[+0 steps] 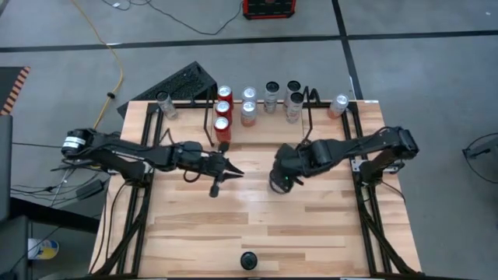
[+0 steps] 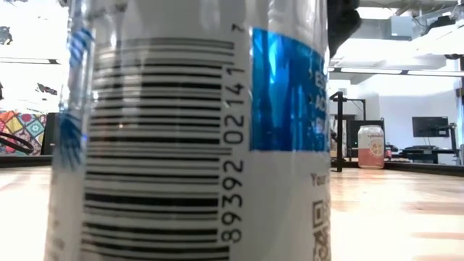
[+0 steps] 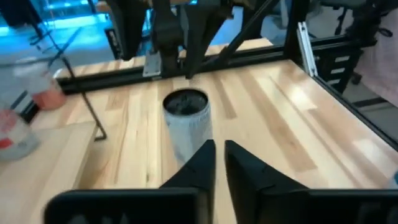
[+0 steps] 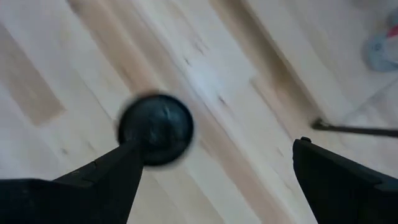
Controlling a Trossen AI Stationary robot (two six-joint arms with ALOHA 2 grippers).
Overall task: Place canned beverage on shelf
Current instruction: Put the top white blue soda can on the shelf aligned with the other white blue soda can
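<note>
A canned beverage point(image 3: 186, 124), pale with a dark top, stands upright on the wooden table near its middle. My right gripper point(image 1: 282, 179) hangs open just above it, fingers pointing steeply down and apart from the can top point(image 4: 155, 127). My left gripper point(image 1: 236, 173) is shut and empty; it points level at the can from the table's left, a short way off point(image 3: 219, 158). The shelf point(image 1: 310, 115) of thin black rods stands at the far edge and holds several red and silver cans point(image 1: 247, 113).
One can point(image 1: 163, 101) stands left of the shelf and one point(image 1: 339, 103) right of it. Another can point(image 2: 188, 138), dark-topped point(image 1: 248, 260), stands at the near edge, filling the low view. Black rails point(image 1: 366, 202) run along both sides. Bare wood lies between the middle can and the shelf.
</note>
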